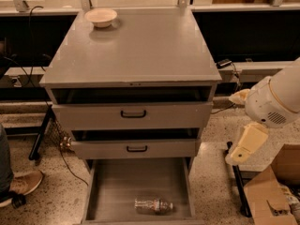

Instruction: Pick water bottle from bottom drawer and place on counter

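The water bottle (153,205), small, clear and crinkled, lies on its side near the front of the open bottom drawer (117,186). The counter (136,50) is the broad grey top of the cabinet. My arm comes in from the right, with a white round joint (276,102) and a cream end piece hanging down. My gripper (234,159) is wide open, with that piece as its lower finger, right of the cabinet at the height of the middle drawer. It is above and to the right of the bottle, well apart from it.
A cream bowl (101,17) sits at the counter's back left. The two upper drawers (133,114) with black handles stand slightly open. A cardboard box (272,196) is on the floor at the right, beside a black frame leg (236,186). A person's shoe (18,186) is at the left.
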Robot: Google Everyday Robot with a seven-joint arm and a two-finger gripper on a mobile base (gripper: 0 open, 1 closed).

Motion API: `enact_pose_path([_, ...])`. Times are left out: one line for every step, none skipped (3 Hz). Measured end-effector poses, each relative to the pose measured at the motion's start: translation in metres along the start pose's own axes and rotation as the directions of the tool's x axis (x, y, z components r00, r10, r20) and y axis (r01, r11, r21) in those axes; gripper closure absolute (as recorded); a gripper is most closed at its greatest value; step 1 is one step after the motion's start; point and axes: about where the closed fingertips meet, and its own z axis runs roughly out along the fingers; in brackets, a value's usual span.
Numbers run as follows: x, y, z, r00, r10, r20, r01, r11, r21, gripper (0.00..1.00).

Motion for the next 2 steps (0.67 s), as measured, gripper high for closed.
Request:
enact_pose_path([0.0000,0.0000,0.0000,1.000,0.000,0.000,0.000,1.0000,0.000,0.00])
enact_pose_path([0.0023,0.0048,0.0095,1.000,-0.021,0.022,0.022,0.9994,-0.027,0.00])
